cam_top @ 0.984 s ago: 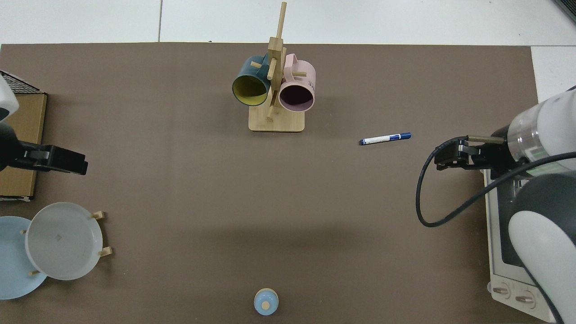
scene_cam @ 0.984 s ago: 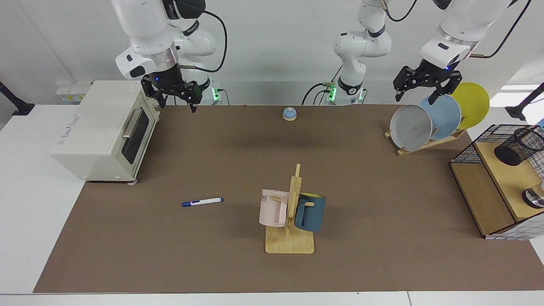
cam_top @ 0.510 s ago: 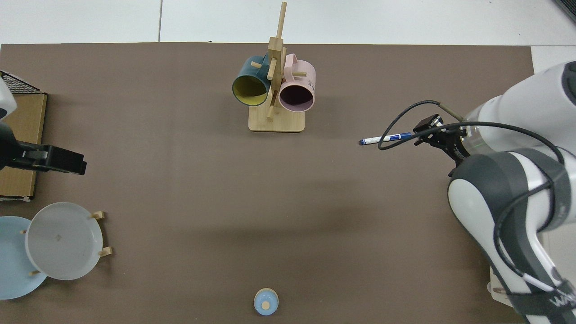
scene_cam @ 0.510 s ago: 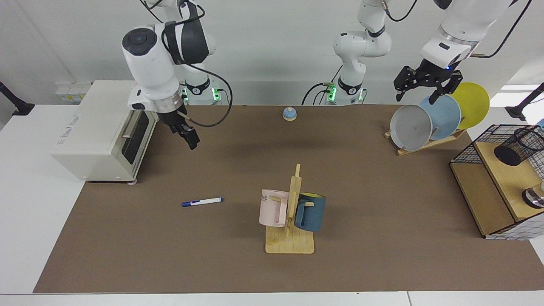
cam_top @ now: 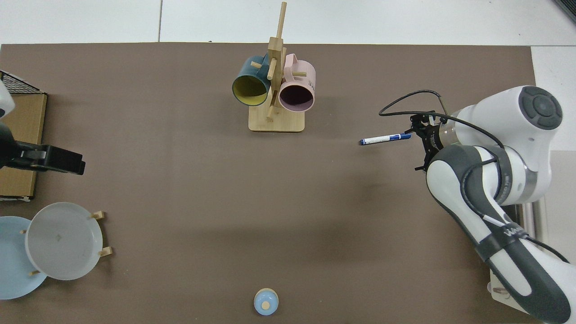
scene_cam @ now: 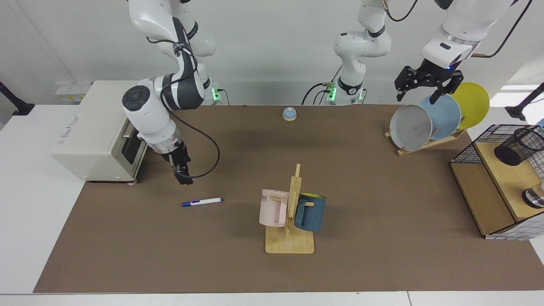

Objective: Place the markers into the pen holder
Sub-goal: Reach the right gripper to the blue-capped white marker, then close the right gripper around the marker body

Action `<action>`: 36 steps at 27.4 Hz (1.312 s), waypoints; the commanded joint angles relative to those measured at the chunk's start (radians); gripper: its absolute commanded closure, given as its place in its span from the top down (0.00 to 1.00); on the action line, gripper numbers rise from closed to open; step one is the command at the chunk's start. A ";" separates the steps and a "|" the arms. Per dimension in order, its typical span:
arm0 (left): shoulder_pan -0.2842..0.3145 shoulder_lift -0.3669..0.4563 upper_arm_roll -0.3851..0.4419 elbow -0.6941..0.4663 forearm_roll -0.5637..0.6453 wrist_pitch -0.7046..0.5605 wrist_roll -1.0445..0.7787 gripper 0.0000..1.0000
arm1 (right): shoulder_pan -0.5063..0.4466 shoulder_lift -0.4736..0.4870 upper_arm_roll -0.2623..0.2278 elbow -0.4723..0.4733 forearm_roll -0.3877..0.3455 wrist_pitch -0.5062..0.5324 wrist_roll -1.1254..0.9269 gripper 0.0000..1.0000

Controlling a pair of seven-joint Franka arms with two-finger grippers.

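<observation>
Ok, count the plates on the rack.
3. A grey plate in front, a light blue plate behind it, and a yellow plate at the back, under the left gripper. More could be hidden.

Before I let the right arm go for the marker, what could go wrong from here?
1. The marker lies flat on the mat, so the right gripper may nudge or roll it instead of pinching it.
2. The pen holder stands upright on the shelf at the far end, so a marker may catch on its rim.
3. The mug rack stands between marker and holder; a low carry could clip it. The left gripper waits above the plates.
</observation>
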State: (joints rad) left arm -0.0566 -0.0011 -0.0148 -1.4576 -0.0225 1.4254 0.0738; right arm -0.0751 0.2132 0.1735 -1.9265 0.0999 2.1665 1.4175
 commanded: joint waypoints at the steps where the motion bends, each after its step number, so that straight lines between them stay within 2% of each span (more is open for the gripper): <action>1: 0.008 -0.014 0.000 -0.009 0.010 -0.007 0.000 1.00 | 0.004 0.063 0.012 -0.022 0.017 0.134 0.155 1.00; 6: 0.008 -0.022 0.000 -0.018 0.010 -0.007 0.001 1.00 | 0.015 0.161 0.012 -0.011 0.004 0.225 0.225 1.00; 11: 0.008 -0.036 0.000 -0.041 0.009 -0.007 0.003 1.00 | 0.017 0.196 0.012 -0.005 0.003 0.273 0.224 1.00; 27: 0.008 -0.054 0.000 -0.070 0.009 -0.003 0.011 1.00 | 0.006 0.210 0.012 0.027 -0.009 0.265 0.147 1.00; 36: 0.008 -0.057 0.000 -0.075 0.009 -0.003 0.011 1.00 | 0.012 0.222 0.012 0.040 -0.012 0.263 0.129 0.95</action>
State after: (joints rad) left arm -0.0566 -0.0261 -0.0124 -1.4967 -0.0225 1.4192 0.0742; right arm -0.0580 0.4157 0.1809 -1.9092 0.0958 2.4302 1.5685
